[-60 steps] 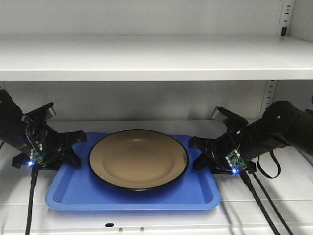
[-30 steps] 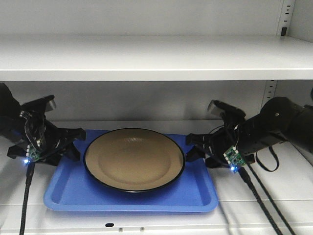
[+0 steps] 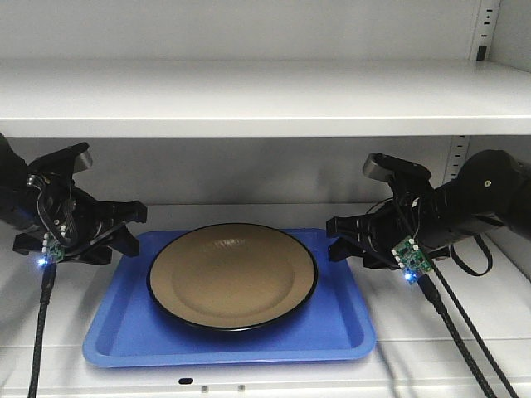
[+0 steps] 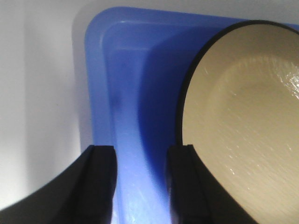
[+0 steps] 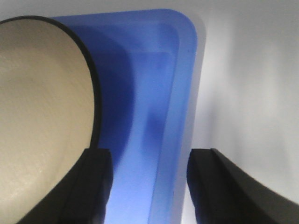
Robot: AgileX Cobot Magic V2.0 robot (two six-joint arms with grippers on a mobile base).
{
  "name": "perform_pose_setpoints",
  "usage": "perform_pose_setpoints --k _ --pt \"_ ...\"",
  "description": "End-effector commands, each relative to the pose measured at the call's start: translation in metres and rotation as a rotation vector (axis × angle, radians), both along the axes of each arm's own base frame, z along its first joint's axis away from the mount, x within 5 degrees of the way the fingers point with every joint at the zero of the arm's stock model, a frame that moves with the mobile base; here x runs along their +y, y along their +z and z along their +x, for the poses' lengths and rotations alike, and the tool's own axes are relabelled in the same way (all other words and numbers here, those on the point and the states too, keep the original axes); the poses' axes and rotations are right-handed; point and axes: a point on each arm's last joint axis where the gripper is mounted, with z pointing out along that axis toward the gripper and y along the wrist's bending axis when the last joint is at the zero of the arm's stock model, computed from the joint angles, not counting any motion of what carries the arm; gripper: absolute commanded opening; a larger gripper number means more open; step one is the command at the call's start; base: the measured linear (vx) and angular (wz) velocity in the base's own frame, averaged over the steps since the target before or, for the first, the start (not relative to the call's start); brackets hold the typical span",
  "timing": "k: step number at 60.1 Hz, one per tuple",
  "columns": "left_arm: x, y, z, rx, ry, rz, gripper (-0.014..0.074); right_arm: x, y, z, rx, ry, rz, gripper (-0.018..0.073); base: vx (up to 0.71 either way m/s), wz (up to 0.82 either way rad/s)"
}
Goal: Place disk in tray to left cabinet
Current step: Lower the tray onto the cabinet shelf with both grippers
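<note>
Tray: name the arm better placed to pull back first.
Right, narrowly: the right pincer gapes wider across the tray rim. The left pincer is open too, but narrower, close beside the disk.

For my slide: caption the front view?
Disk in tray on cabinet shelf, open grippers at both ends.

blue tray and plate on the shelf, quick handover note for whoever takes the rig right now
Left gripper: open, fingers straddling the left rim of the rectangular bright blue plastic tray, gripping nothing.
Right gripper: open, fingers astride the tray's right rim, also empty.
The round glossy tan plate with thin black rim lies flat in the tray, roughly centred.
The tray sits on the lower shelf of the light grey-white cabinet, its front rim near the shelf's front edge.
Done: plate in tray, tray on shelf, both grips opened.
Left: back both arms out clear of the rims without nudging the tray.
</note>
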Motion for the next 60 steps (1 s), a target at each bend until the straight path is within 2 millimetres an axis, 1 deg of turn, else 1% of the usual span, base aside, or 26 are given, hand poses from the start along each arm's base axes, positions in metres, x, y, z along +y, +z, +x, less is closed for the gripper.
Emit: perform_pose_setpoints --k 1,27,33,37,45,51,54,56,57,58,60 --pt "-0.002 0.034 -0.009 -0.126 0.007 -0.05 0.0388 -0.005 0.035 -0.006 -0.127 -0.022 0.031 0.0435 0.0 0.0" --pt "-0.002 0.034 -0.009 -0.126 0.007 -0.05 0.0388 -0.005 0.035 -0.006 -0.127 -0.022 0.031 0.0435 0.0 0.0" --pt "-0.001 0.032 -0.011 -0.107 -0.002 -0.031 0.0388 -0.005 0.035 -0.006 -0.129 -0.023 0.031 0.0435 0.0 0.0" --pt "0.001 0.033 -0.015 -0.096 -0.007 -0.009 0.0387 -0.005 0.035 -0.006 -0.128 -0.023 0.031 0.0435 0.0 0.0" --pt "0.005 0.026 -0.029 -0.079 0.0 0.016 0.0381 -0.005 0.035 -0.006 -0.127 -0.023 0.032 0.0435 0.0 0.0" --pt "0.009 0.022 -0.043 -0.126 0.03 0.022 0.0366 -0.005 0.035 -0.006 -0.127 -0.023 0.032 0.0435 0.0 0.0" --pt "0.012 0.022 -0.053 -0.169 0.049 0.014 0.0358 -0.005 0.035 -0.006 -0.127 -0.023 0.032 0.0435 0.0 0.0" --pt "0.015 0.025 -0.064 -0.211 0.065 0.008 0.0353 -0.005 0.035 -0.006 -0.127 -0.023 0.032 0.0435 0.0 0.0" --pt "0.015 0.023 -0.068 -0.222 0.074 0.004 0.0349 -0.005 0.035 -0.006 -0.127 -0.023 0.032 0.0435 0.0 0.0" --pt "0.017 0.026 -0.075 -0.245 0.079 0.0 0.0347 -0.005 0.035 -0.006 -0.127 -0.023 0.032 0.0435 0.0 0.0" --pt "0.019 0.021 -0.084 -0.26 0.091 -0.001 0.0343 -0.005 0.035 -0.006 -0.127 -0.023 0.032 0.0435 0.0 0.0"
